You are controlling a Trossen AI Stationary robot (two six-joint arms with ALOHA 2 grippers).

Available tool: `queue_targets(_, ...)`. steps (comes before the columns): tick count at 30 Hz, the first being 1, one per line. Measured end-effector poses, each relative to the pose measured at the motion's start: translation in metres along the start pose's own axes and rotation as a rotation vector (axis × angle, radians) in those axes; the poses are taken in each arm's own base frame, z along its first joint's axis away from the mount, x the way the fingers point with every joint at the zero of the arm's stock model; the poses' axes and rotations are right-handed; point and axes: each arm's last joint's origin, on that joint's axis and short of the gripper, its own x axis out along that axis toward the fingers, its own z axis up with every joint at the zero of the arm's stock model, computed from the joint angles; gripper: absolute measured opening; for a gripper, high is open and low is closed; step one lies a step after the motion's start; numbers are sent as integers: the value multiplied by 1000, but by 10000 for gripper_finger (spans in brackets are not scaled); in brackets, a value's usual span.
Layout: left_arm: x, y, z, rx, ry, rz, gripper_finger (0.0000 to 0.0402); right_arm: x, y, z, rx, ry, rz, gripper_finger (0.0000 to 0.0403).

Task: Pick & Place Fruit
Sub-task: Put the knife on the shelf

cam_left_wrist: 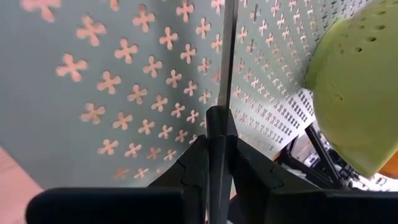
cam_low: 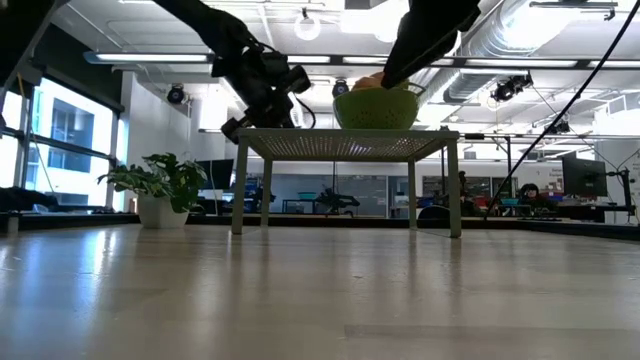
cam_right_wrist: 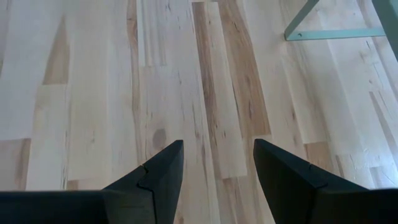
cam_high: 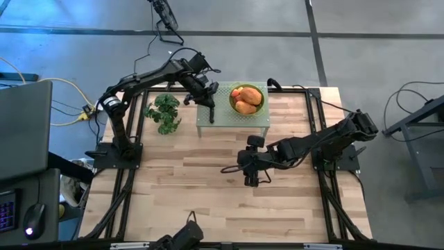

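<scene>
Two large orange ovals of the fruit showing, heaped in the green bowl; smaller reddish and yellow pieces beside them by the rim. From table height, just an orange sliver above the bowl's edge. Knife seen edge-on from the left wrist, blade a thin line, tip cut off by the frame.

Left hand pinched nearly shut on the knife's dark handle, over the perforated green stand, with the bowl of fruit just beside it on the same stand. Right hand roughly half open, holding nothing, hanging over bare wood well apart from the stand, fruit beyond it.

Pale plank surface; green leafy bunch near the left hand, off the stand. Behind: windows, ceiling lights, ducts, desks with monitors.
</scene>
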Motion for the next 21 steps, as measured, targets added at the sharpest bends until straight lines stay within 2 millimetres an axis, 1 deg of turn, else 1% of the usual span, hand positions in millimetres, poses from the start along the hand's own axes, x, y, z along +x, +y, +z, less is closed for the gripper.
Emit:
queue_targets(6, 0, 0, 0, 14, 6, -4, 69, 0, 0, 0, 0, -2, 0, 188)
queue_targets(8, 0, 0, 0, 51, 6, -5, 73, 0, 0, 0, 0, -1, 0, 188)
queue_targets(11, 0, 0, 0, 81, 6, -5, 75, 0, 0, 0, 0, -1, 0, 188)
queue_targets(21, 0, 0, 0, 88, 0, 1, 76, 0, 0, 0, 0, -1, 0, 188)
